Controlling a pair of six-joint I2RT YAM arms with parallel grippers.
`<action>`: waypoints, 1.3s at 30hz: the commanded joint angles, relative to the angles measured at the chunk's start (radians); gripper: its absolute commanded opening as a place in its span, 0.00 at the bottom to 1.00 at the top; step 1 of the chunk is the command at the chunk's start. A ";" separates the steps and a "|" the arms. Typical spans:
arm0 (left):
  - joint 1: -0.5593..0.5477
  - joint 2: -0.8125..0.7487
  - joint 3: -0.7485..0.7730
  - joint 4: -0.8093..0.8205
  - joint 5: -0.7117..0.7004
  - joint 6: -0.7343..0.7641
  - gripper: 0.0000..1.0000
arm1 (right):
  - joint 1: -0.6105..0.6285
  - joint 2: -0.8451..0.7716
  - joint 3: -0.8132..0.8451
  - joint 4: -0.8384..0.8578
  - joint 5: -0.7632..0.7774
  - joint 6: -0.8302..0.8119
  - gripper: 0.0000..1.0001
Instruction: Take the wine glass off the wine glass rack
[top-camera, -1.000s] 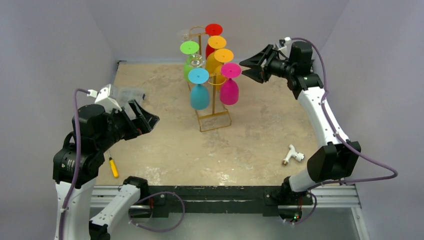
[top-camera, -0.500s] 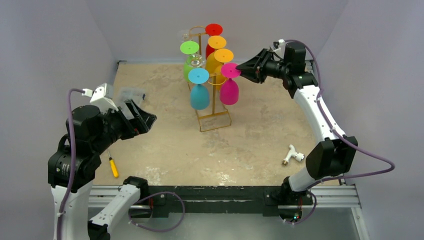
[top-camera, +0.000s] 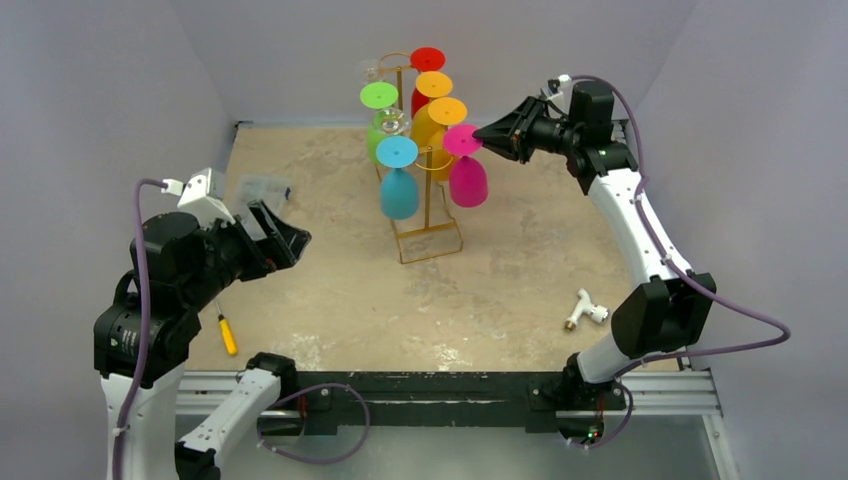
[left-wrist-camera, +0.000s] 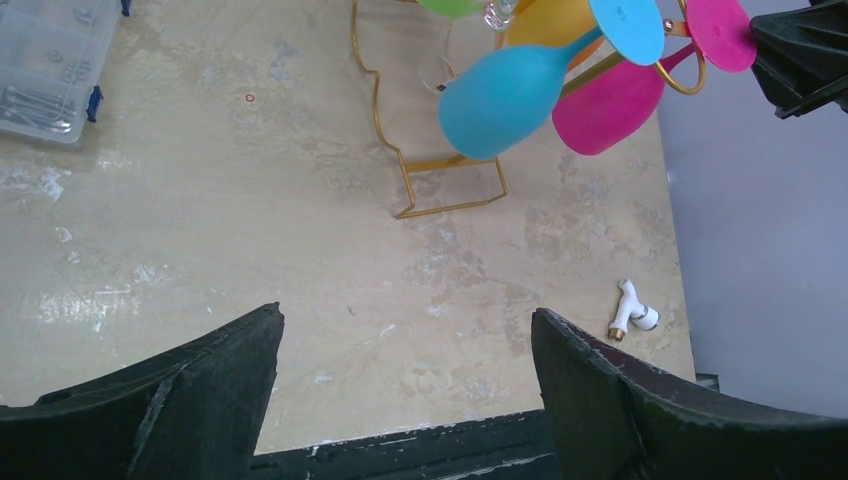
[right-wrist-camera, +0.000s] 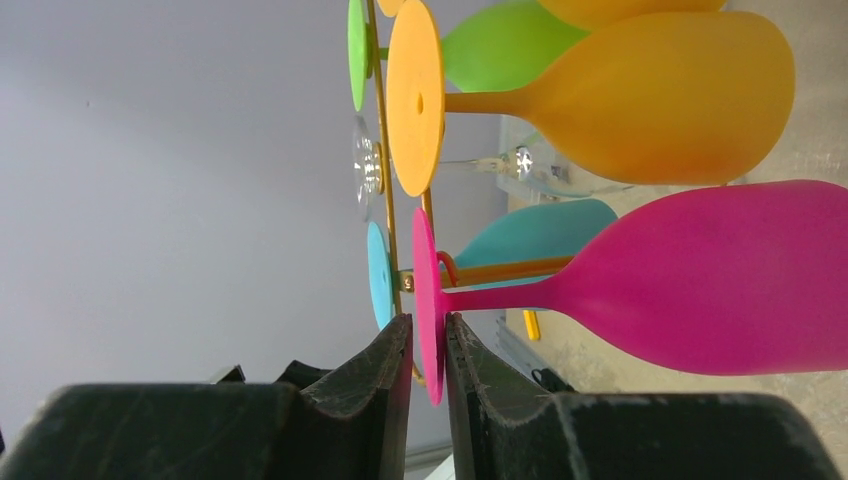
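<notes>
While the left end effector (left-wrist-camera: 405, 315) hung spread wide, well left of the wine glass rack (top-camera: 428, 200), the step at the rack's right side seemed to call for a firm pinch, a slight lift and a slow outward draw along the hook arm, clear of the orange glass (top-camera: 447, 111) nearer the rack's post. The pink wine glass (top-camera: 468, 182) hung bowl-down there, its foot disc pinched edge-on by the right end effector (top-camera: 481, 131).
</notes>
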 joint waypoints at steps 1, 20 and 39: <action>-0.001 -0.011 0.013 0.008 -0.013 0.005 0.91 | 0.008 -0.003 0.034 0.007 -0.035 -0.018 0.18; -0.002 -0.031 -0.008 0.011 -0.018 -0.009 0.90 | 0.024 0.003 0.005 -0.003 -0.057 -0.029 0.00; -0.002 -0.074 -0.018 -0.003 -0.053 -0.020 0.90 | 0.008 0.031 0.030 0.063 -0.095 0.074 0.00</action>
